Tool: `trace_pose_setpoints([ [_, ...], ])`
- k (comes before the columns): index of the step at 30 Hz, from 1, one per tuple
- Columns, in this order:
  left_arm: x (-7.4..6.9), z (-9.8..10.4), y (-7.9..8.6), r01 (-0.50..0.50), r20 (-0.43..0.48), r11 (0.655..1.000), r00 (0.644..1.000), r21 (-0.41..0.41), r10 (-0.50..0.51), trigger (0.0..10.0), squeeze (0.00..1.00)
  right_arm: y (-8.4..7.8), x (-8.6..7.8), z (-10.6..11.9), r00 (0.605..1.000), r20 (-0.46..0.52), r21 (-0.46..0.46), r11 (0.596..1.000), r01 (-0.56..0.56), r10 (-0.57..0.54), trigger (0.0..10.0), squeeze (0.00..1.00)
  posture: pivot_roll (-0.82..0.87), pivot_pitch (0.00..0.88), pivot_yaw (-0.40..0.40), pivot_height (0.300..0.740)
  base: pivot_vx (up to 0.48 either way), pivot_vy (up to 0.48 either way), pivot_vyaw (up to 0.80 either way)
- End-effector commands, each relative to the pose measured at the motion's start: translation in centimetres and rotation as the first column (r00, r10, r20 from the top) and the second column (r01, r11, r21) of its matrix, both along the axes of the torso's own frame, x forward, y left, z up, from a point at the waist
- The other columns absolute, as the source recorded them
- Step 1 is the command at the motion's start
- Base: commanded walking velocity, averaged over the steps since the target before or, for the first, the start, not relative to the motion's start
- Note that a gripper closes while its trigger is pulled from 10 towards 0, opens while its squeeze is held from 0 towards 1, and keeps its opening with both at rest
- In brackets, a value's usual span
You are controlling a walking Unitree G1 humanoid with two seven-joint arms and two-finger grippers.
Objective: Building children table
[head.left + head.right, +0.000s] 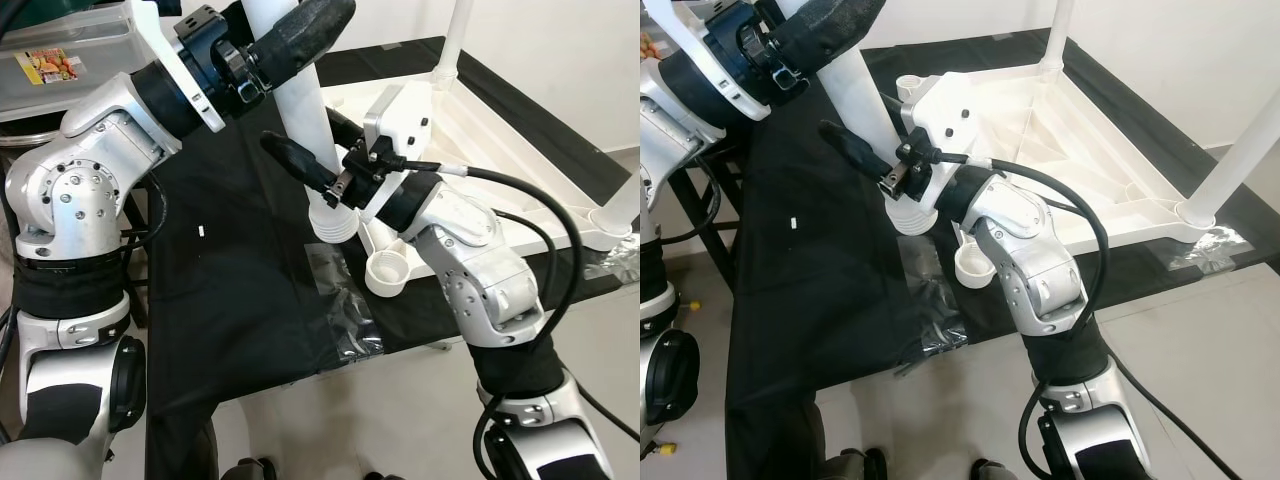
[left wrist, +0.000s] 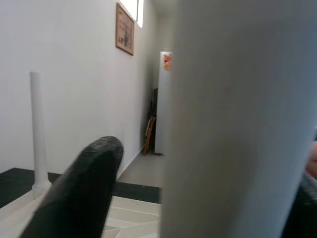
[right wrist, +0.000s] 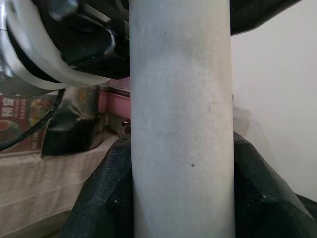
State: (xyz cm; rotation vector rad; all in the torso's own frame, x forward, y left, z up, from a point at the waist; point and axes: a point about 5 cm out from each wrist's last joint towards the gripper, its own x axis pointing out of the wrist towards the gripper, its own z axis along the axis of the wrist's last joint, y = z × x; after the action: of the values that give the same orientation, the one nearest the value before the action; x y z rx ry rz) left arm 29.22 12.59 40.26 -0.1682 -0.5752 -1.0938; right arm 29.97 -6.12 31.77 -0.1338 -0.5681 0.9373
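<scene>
Beside the upturned white tabletop (image 1: pixel 500 130), a white table leg (image 1: pixel 300 130) stands nearly upright, its ribbed foot at the corner. The left gripper (image 1: pixel 290 40) is open around it high up, the right gripper (image 1: pixel 320 165) pinches it lower down, apparently to steady and steer it toward a corner socket (image 1: pixel 388 272) nearby.

A white table leg (image 1: pixel 300 120) stands tilted at the corner of the upside-down white tabletop (image 1: pixel 1080 150), where two legs already stand upright.
</scene>
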Motion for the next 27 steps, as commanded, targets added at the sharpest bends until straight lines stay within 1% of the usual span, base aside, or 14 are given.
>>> trace_pose_setpoints([
  [1, -0.5, 0.2, -0.1, 0.001, 0.036, 1.0, 0.999, 0.02, -0.002, 0.0, 0.0, 0.4, -0.1, -0.5, 1.0, -0.007, -0.003, 1.0, -0.004, 0.004, 10.0, 0.0, 0.09, 0.121, 0.005, 0.74, 0.0, 0.0, 0.0],
  [8, -0.3, 0.6, -0.1, -0.017, 0.051, 0.999, 0.999, 0.039, 0.015, 0.0, 0.0, 0.8, 0.0, -0.6, 1.0, -0.016, 0.013, 1.0, -0.002, 0.002, 10.0, 0.0, 0.09, 0.119, 0.005, 0.74, 0.0, 0.0, 0.0],
  [9, -0.3, 0.6, -0.2, -0.008, 0.06, 0.998, 0.998, 0.068, 0.004, 0.0, 0.0, 0.8, 0.0, -0.6, 1.0, -0.015, 0.014, 1.0, -0.002, 0.003, 10.0, 0.0, 0.09, 0.116, 0.005, 0.74, 0.0, 0.0, 0.0],
  [10, -0.3, 0.6, -0.2, -0.008, 0.06, 0.998, 0.998, 0.068, 0.004, 0.0, 0.0, 0.8, 0.0, -0.6, 1.0, -0.015, 0.014, 1.0, -0.002, 0.003, 10.0, 0.0, 0.09, 0.116, 0.005, 0.74, 0.0, 0.0, 0.0],
  [16, -0.4, 0.7, -0.7, 0.08, 0.08, 0.986, 0.992, 0.145, -0.092, 0.0, 0.0, 0.3, 0.4, -0.4, 0.999, -0.041, 0.035, 0.999, 0.007, -0.005, 10.0, 0.0, 0.09, 0.114, 0.004, 0.74, 0.0, 0.0, 0.0],
  [17, -0.6, 0.9, -1.1, 0.12, 0.084, 0.978, 0.987, 0.17, -0.136, 0.0, 0.0, 0.2, 0.4, -0.5, 0.995, -0.084, 0.042, 0.998, -0.044, 0.047, 10.0, 0.0, 0.09, 0.11, 0.003, 0.74, 0.0, 0.0, 0.0],
  [18, -0.7, 0.9, -1.3, 0.157, 0.087, 0.969, 0.981, 0.19, -0.176, 0.0, 0.0, 0.2, 0.3, -0.7, 0.987, -0.117, 0.032, 0.994, -0.104, 0.107, 10.0, 0.79, 0.1, 0.109, 0.003, 0.74, 0.0, 0.0, 0.0],
  [19, -0.7, 0.9, -1.3, 0.157, 0.087, 0.969, 0.981, 0.19, -0.176, 0.0, 0.0, 0.2, 0.3, -0.7, 0.987, -0.117, 0.032, 0.994, -0.104, 0.107, 10.0, 0.79, 0.1, 0.109, 0.003, 0.74, 0.0, 0.0, 0.0],
  [20, -0.9, 0.9, -1.6, 0.195, 0.09, 0.956, 0.972, 0.218, -0.218, 0.0, 0.0, 0.1, 0.0, -1.0, 0.976, -0.137, 0.009, 0.986, -0.168, 0.168, 10.0, 1.0, 0.1, 0.108, 0.003, 0.74, 0.0, 0.0, 0.0],
  [21, -1.3, 1.0, -1.9, 0.235, 0.108, 0.935, 0.956, 0.266, -0.271, 0.5, 0.0, -0.1, -0.3, -1.3, 0.965, -0.151, -0.032, 0.974, -0.223, 0.216, 10.0, 1.0, 0.1, 0.106, 0.003, 0.74, 0.0, 0.0, 0.0],
  [22, -1.3, 1.0, -1.9, 0.235, 0.108, 0.935, 0.956, 0.266, -0.271, 0.5, 0.0, -0.1, -0.3, -1.3, 0.965, -0.151, -0.032, 0.974, -0.223, 0.216, 10.0, 1.0, 0.1, 0.106, 0.003, 0.74, 0.0, 0.0, 0.0],
  [24, -1.5, 1.0, -2.1, 0.256, 0.12, 0.92, 0.946, 0.298, -0.302, 0.3, 0.0, -0.2, -0.4, -1.5, 0.959, -0.157, -0.061, 0.966, -0.25, 0.238, 10.0, 1.0, 0.1, 0.105, 0.003, 0.74, 0.0, 0.0, 0.0],
  [26, -2.3, 1.1, -2.9, 0.37, 0.105, 0.87, 0.9, 0.326, -0.423, 0.0, 0.0, -1.0, -0.4, -1.9, 0.937, -0.175, -0.129, 0.937, -0.325, 0.301, 10.0, 1.0, 0.1, 0.103, -0.002, 0.74, 0.0, 0.0, 0.0],
  [27, -2.5, 1.2, -3.2, 0.403, 0.097, 0.854, 0.885, 0.328, -0.455, 0.0, 0.0, -1.3, -0.4, -2.0, 0.932, -0.181, -0.145, 0.928, -0.342, 0.315, 10.0, 1.0, 0.1, 0.103, -0.002, 0.74, 0.0, 0.0, 0.0],
])
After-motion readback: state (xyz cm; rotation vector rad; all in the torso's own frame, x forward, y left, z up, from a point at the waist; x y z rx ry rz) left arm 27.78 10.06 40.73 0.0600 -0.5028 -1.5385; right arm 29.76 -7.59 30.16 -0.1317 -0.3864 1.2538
